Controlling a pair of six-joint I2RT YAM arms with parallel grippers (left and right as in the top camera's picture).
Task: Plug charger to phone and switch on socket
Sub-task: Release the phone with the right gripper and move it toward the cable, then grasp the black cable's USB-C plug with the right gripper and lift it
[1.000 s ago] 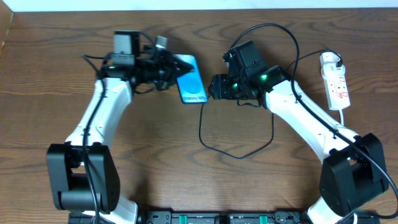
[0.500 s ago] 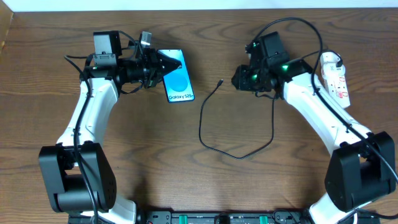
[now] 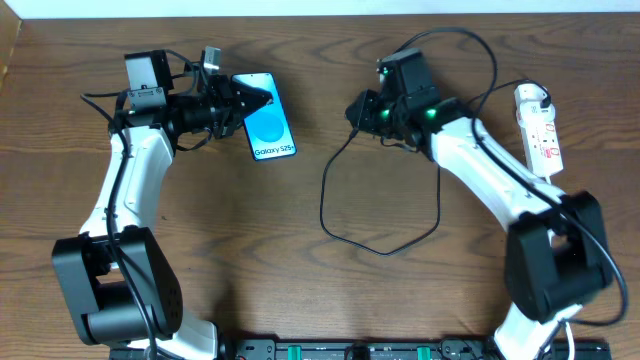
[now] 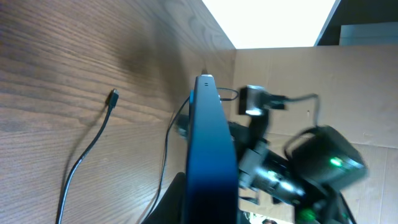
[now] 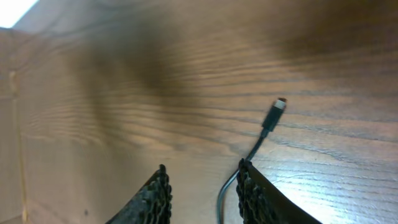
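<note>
My left gripper (image 3: 238,104) is shut on the phone (image 3: 270,131) and holds it above the table at the back left, its blue screen showing "Galaxy S25". In the left wrist view the phone (image 4: 208,143) shows edge-on. The charger (image 3: 322,205) is a black cable looping over the middle of the table. Its plug tip (image 5: 278,107) lies free on the wood and also shows in the left wrist view (image 4: 114,98). My right gripper (image 5: 202,183) is open well above the table, with the cable lying on the wood below. The socket (image 3: 538,128) lies at the far right.
The table's back edge meets a white surface (image 4: 348,93). The socket's white cord (image 3: 555,190) runs down beside my right arm. Bare wood lies between the phone and the plug tip.
My left gripper has carried the phone to the left, away from the plug. My right gripper let go of the cable, swung right, and has come back left over the plug tip.
</note>
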